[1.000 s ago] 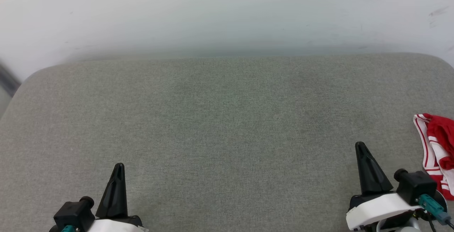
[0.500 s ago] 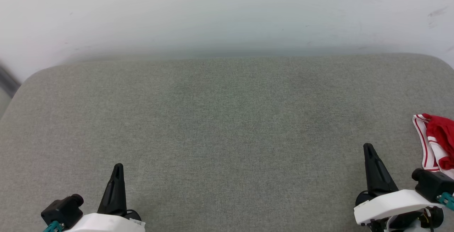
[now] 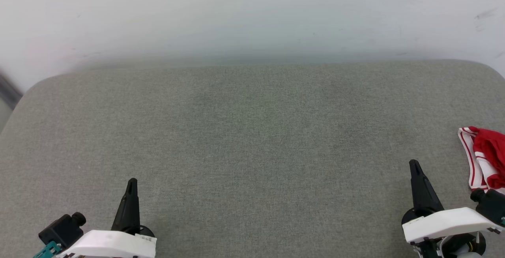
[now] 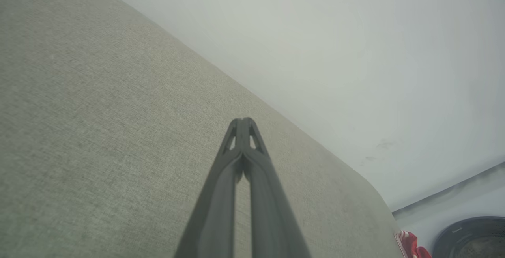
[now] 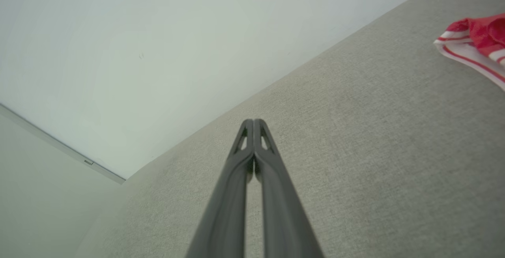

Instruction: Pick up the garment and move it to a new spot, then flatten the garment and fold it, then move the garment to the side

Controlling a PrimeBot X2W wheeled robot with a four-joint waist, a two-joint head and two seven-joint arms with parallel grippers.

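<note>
The garment [image 3: 488,149] is running off the head view's right edge, a black wrist camera [image 3: 491,206] covering its lower end; a cropped dark round thing [image 4: 471,236] is defying naming.

Left gripper [image 3: 132,182] and right gripper [image 3: 413,164] have tapered black fingers [image 3: 127,212], white shells [image 3: 114,244], black camera blocks [image 3: 59,231]

The left pincer [image 3: 132,182] and right pincer [image 3: 413,164] both point forward, fingers pressed together and empty, white wrists behind them.
</note>
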